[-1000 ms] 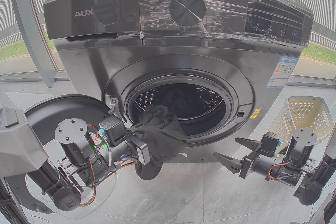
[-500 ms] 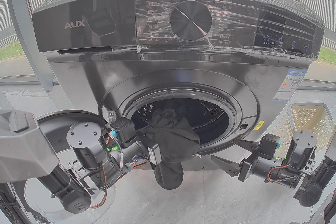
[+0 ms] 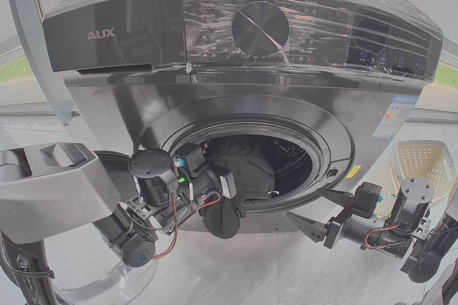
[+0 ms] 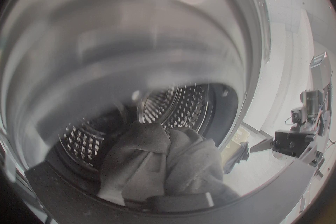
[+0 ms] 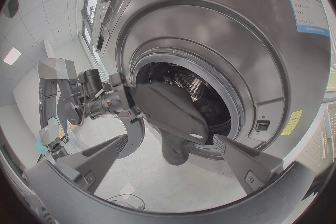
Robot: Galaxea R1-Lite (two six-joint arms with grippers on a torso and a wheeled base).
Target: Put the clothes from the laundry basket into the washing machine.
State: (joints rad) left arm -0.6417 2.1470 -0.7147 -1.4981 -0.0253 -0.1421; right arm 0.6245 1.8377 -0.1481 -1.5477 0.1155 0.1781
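The dark garment (image 3: 224,220) is clamped in the left gripper (image 3: 249,179) at the mouth of the washing machine (image 3: 238,91) for loading, while the right gripper (image 3: 303,203) is held wide open and empty, clear on the right.

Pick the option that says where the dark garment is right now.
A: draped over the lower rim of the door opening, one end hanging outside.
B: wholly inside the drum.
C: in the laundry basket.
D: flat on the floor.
A: the dark garment lies across the lower rim of the washing machine's door opening, and one end dangles outside, below the opening.
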